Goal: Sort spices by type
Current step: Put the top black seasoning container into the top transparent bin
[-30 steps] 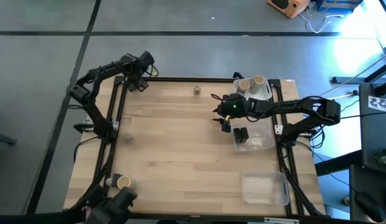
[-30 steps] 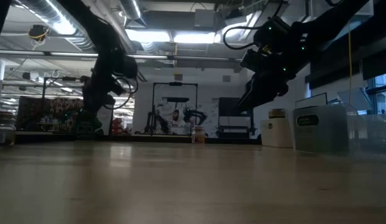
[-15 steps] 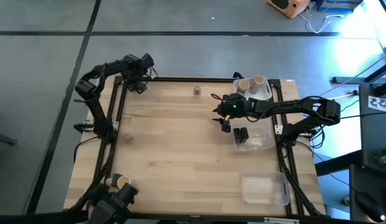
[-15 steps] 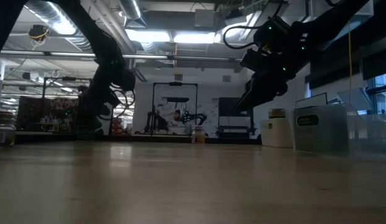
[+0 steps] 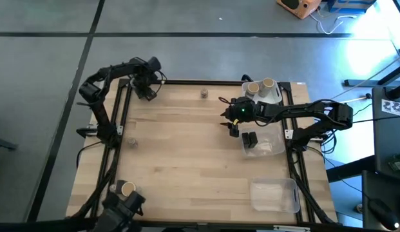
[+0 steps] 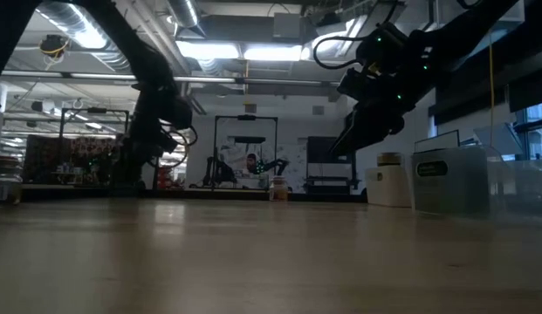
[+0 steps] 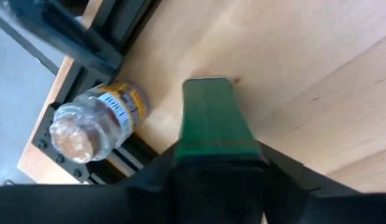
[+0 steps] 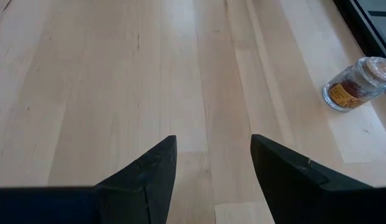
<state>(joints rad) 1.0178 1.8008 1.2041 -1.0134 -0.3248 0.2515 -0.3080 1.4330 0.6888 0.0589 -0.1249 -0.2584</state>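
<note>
the left hand (image 5: 148,92) hangs at the worktop's (image 5: 187,154) 11 o'clock corner, beside a small jar (image 7: 93,123); i cannot tell how far it is open. the right hand (image 5: 232,125) hovers toward 2 o'clock, fingers apart, holding nothing. another jar (image 5: 204,93) stands at 12 o'clock
</note>
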